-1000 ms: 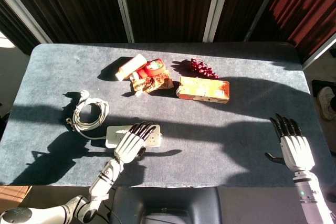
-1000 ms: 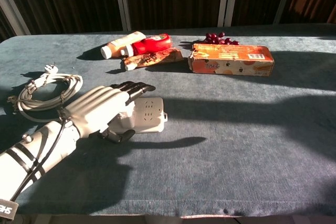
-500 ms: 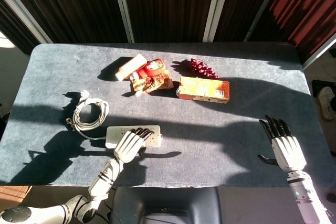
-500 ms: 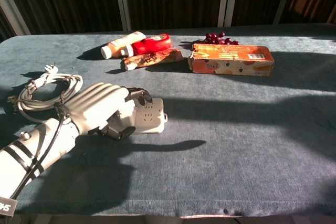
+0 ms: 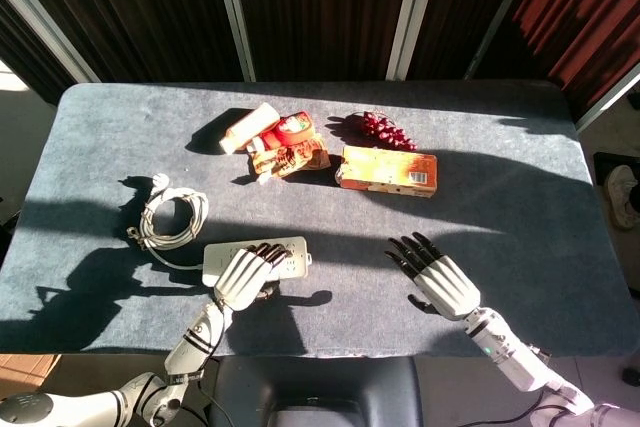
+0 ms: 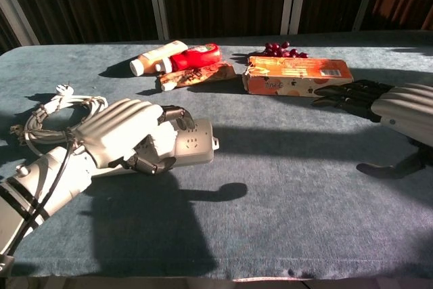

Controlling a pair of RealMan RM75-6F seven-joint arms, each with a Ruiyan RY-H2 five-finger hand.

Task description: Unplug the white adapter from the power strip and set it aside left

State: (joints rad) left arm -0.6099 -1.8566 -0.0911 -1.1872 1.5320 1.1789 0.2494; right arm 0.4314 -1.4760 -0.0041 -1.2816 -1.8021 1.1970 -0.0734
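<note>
Sunlit grey tabletop point(image 5: 520, 197) carried the power strip point(image 5: 290, 252), where my left hand point(image 5: 243, 277) curled around what I took for the hidden white adapter, my right hand point(image 5: 432, 272) hovering open beside it, ready to brace for a straight pull.

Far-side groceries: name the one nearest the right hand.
The long orange cardboard box; the right hand's fingertips almost reach its right end, while the bottles and snack packet lie further left and the grapes behind the box.
</note>
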